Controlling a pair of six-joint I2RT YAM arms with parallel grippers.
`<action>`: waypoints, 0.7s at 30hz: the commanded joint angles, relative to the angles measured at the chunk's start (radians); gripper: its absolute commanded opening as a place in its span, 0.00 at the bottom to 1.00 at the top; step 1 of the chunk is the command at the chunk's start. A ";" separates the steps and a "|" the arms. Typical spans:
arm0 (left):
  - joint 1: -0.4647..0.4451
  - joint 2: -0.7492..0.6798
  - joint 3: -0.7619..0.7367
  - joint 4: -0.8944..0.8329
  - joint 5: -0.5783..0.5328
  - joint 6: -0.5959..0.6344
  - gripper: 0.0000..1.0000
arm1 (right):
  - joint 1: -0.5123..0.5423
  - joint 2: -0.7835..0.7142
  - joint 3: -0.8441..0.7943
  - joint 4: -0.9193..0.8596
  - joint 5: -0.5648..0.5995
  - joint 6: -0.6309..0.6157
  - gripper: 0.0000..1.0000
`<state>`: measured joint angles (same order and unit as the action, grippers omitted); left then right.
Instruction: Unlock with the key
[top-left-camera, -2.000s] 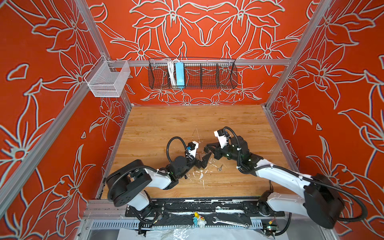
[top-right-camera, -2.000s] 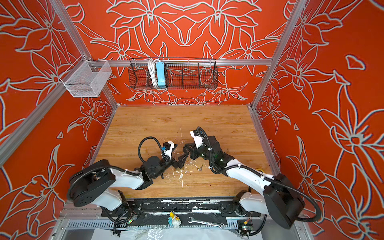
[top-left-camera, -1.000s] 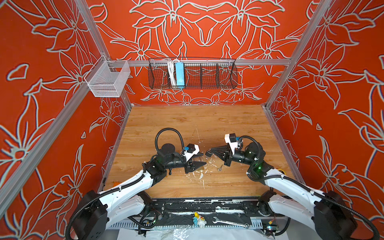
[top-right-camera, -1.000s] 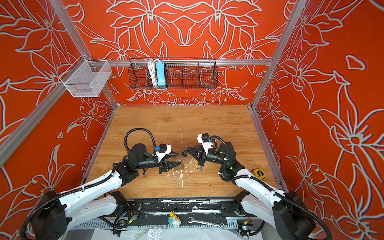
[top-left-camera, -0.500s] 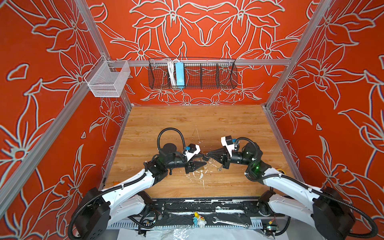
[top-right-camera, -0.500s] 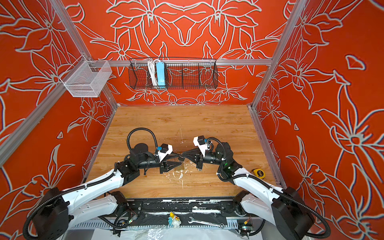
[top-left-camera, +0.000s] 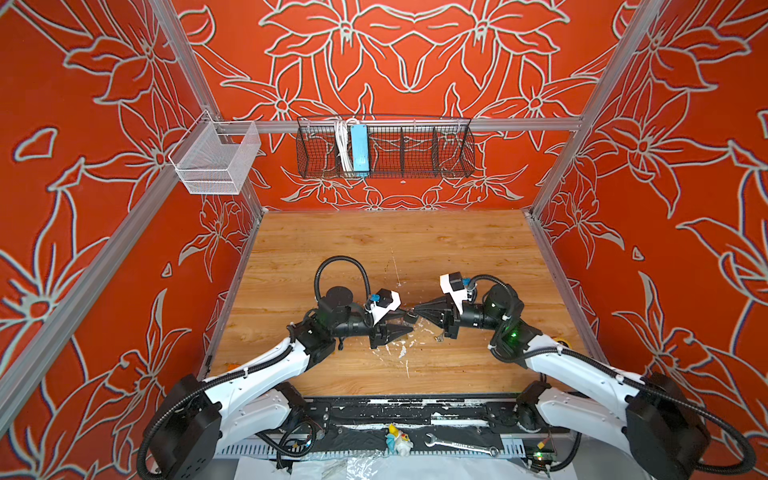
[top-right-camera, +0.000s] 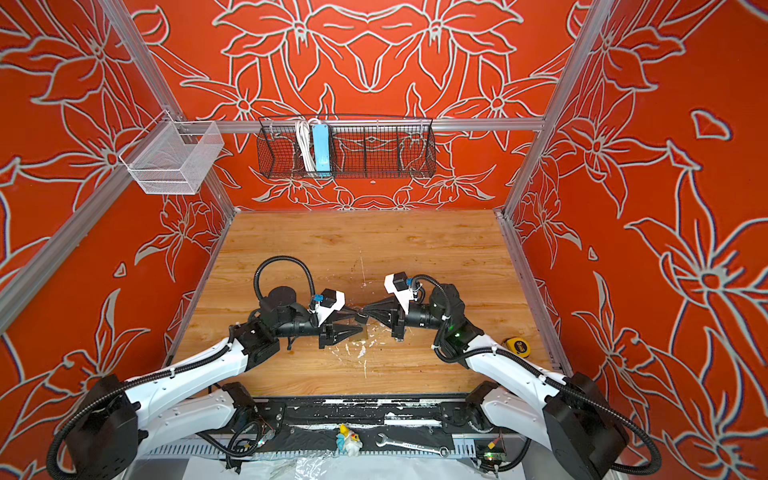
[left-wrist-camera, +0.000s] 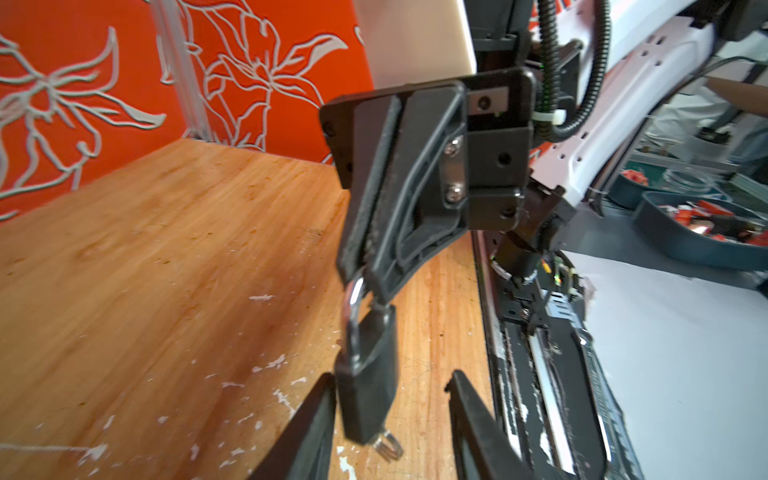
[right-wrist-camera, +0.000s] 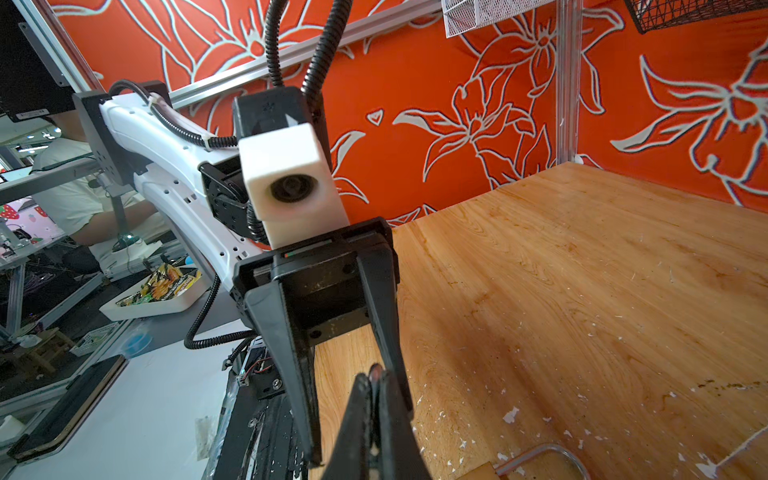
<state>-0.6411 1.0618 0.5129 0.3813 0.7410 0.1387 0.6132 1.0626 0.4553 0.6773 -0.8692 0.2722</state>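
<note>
Low centre of both top views, over the wooden table (top-left-camera: 374, 249), your two arms now meet tip to tip. A second ago they stood apart; the right arm has since edged toward the left of the frame.

The left gripper (top-left-camera: 406, 321) is spread, about half as wide as before. Its fingers (left-wrist-camera: 311, 428) now sit either side of the padlock (left-wrist-camera: 365, 374) body, one just beside it and maybe touching, the other clear. It is not clamped yet. The right gripper (left-wrist-camera: 365, 276) keeps its grip, pressed together and pinching the shackle (left-wrist-camera: 352, 307), so it alone carries the lock off the table.

My read: you're lining up to brace or take over the body so the key end is free to work. Nothing is unlocked yet, and the shackle looks seated as far as it shows.

The padlock's long axis runs roughly in line with the right gripper's fingers, slightly tilted. The shackle end sits at those fingertips and the keyhole end points away, into the left gripper's gap. The top views are too small to confirm this.

A silver loop (left-wrist-camera: 386, 444) shows at the keyhole end. It is likely a key bow already in, but too blurred to be sure. A small metal piece (top-left-camera: 437, 337) lies on the table just below the right gripper in the frame; I can't tell what it is.
</note>
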 joint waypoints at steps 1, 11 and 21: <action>0.006 0.015 0.032 -0.002 0.079 0.014 0.43 | 0.008 0.006 0.040 0.015 -0.019 -0.027 0.00; 0.005 0.039 0.058 -0.030 0.116 0.022 0.30 | 0.011 0.002 0.040 0.001 -0.001 -0.036 0.00; 0.005 0.060 0.078 -0.048 0.127 0.025 0.00 | 0.011 -0.021 0.035 -0.020 0.053 -0.044 0.00</action>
<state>-0.6262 1.1156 0.5697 0.3225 0.8345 0.1295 0.6231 1.0542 0.4629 0.6594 -0.8902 0.2314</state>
